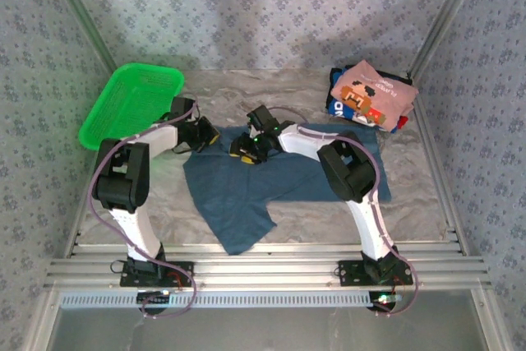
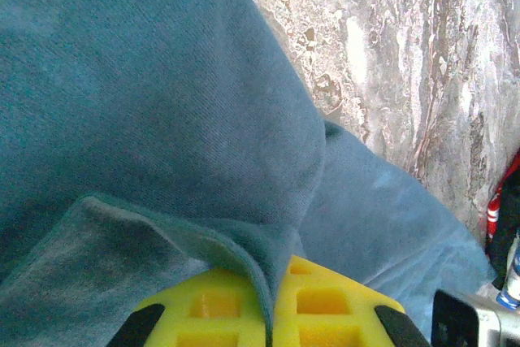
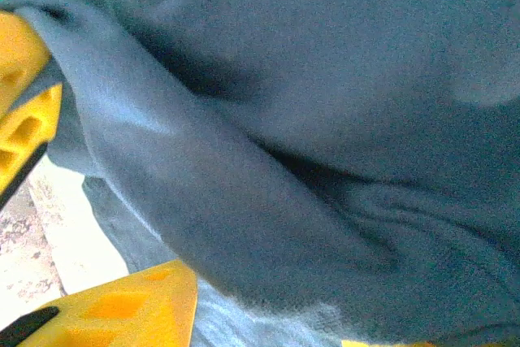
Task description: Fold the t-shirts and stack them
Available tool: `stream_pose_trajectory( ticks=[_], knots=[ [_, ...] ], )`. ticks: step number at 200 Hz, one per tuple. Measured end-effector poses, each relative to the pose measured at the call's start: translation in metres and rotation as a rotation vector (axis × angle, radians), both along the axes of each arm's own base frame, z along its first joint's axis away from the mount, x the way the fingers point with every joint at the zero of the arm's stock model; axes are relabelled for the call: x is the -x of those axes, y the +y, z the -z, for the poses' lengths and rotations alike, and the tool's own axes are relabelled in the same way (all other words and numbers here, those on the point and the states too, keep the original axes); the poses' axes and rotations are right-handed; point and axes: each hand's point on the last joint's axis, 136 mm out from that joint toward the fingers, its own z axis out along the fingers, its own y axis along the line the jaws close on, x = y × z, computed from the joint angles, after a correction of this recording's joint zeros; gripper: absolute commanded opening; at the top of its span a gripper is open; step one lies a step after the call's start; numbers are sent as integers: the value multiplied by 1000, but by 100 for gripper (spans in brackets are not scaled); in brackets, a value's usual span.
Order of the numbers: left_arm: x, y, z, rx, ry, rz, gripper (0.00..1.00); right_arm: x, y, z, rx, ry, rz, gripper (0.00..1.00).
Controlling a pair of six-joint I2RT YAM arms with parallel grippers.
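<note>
1. The table (image 1: 419,203) wears a pale, grey-veined cover that lies in wrinkles. The left wrist view shows its marbled streaks running just past the left fingers (image 2: 325,302).
2. Blue-grey patterned walls (image 1: 271,14) close the cell on three sides. Slanted metal posts (image 1: 444,14) stand in the far corners and ribbed metal rails (image 1: 263,269) run along the near edge under the arm bases.
3. The teal shirt (image 1: 271,182) lies spread in the middle of the cover. Its far edge is at both sets of fingers, and one sleeve trails toward the rails.
4. The left gripper (image 1: 203,136) has its yellow fingers pressed together on a hem of the teal shirt. The cloth rises from between them and drapes away from the pads.
5. The right gripper (image 1: 244,152) sits close beside the left one, at the same far edge. One yellow finger (image 3: 122,306) shows with a thick fold of teal cloth lying against it. That fold is not pinched yet.
6. A green basket (image 1: 131,104) stands beyond and to the outside of the left fingers, tilted against the wall.
7. Well off to the far side of the right fingers sits a folded stack. The pink shirt (image 1: 370,92) is on top and a dark blue shirt (image 1: 339,108) peeks out beneath it.
</note>
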Motion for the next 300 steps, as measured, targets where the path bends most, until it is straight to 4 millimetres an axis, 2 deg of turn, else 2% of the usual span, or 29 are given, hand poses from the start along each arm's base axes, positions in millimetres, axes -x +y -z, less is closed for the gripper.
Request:
stream_pose_trajectory(
  ticks=[31,60,87,112,137,164,246,273,300],
  knots=[
    [-1,4,-1,9,0,-5,0,-9,-4,1,12,-5,42,42],
    [-1,6,-1,15,-3,2,0,-16,-11,2,24,0,83,29],
    [2,7,4,14,4,10,0,-22,-15,2,30,3,111,13],
    [9,8,12,11,19,21,0,-25,-17,2,29,10,129,4],
    [16,9,15,2,25,35,0,-25,-17,1,24,12,127,3],
    [21,12,9,3,14,45,0,-23,-17,-3,8,20,117,2],
    [39,18,-15,8,-29,60,0,2,-16,-44,-84,32,29,0],
    [46,19,-21,14,-34,65,0,15,-16,-42,-106,58,-31,0],
    [60,20,-23,20,-20,69,0,33,-23,-28,-113,112,-91,1]
  ],
)
